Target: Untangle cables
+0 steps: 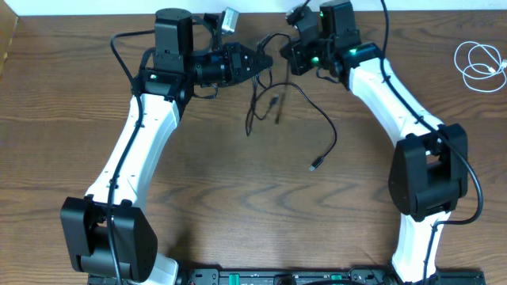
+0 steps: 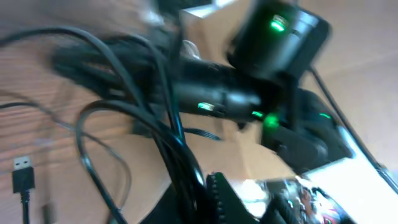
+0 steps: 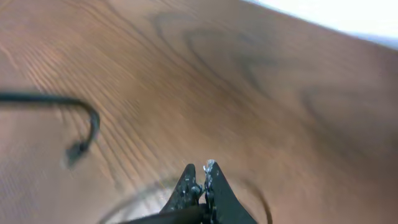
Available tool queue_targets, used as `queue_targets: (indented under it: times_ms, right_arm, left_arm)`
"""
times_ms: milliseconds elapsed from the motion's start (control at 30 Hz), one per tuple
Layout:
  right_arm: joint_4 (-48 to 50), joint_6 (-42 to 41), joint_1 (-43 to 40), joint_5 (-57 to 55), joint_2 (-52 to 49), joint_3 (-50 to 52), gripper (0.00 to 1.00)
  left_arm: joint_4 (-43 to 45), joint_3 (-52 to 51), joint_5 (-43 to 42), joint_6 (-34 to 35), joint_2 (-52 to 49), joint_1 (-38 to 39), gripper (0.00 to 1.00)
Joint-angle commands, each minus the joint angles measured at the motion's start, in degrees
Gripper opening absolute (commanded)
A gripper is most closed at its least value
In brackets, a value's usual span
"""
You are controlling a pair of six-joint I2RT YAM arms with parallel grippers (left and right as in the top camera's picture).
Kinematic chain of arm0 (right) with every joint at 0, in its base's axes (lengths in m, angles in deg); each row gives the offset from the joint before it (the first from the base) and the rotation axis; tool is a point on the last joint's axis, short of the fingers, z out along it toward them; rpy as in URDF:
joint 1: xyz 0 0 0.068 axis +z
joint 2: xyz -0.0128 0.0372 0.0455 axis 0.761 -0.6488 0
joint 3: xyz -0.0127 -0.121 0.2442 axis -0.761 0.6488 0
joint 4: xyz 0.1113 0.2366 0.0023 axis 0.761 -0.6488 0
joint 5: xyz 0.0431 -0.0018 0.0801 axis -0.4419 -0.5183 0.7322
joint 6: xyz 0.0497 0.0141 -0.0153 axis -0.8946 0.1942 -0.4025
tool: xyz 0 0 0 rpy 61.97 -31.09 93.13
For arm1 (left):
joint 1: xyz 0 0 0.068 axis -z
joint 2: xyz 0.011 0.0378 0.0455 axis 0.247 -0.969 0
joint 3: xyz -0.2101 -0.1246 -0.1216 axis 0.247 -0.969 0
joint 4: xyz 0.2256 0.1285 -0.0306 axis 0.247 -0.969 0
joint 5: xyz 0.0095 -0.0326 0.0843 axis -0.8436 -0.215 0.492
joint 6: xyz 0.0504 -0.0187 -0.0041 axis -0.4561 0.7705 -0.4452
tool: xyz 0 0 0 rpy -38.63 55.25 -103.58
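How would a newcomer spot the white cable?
Start at the far right corner of the brown wooden table, beyond the right arm. The thin white cord lies there alone in loose loops; unlike the thin black cord mid-table, it is white and touches neither arm.

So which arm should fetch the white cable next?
Right, probably. The white cable lies coiled far right, on the right arm's side; the left tool is farther away. The right tool grips the black cable, though.

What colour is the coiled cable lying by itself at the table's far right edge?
The coiled cable is white, clearest in the overhead view.
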Motion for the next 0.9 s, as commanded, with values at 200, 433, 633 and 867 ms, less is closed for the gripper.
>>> queue_targets:
  times_ms: [200,433,633,867]
  right_arm:
    - [-15.21,-4.35,-7.78,-2.38,6.19,-0.17,0.01]
    - [-26.40,-6.03,-8.00,-11.21,7.17,-0.17,0.01]
    - [-27.71,-2.73,-7.15,-8.52,8.41,-0.20,0.01]
    - [-26.86,-2.78,-6.51,-8.76,11.45,-0.22,0.01]
  left_arm:
    - [-14.27,1.22,33.29,-2.45,0.44,-0.15,0.38]
    - [-22.16,1.20,40.59,-6.05,0.44,-0.15,0.38]
    - [-23.30,1.16,36.52,-6.32,0.44,-0.09,0.39]
    - [-16.87,1.16,21.62,-8.59,0.42,2.45,0.50]
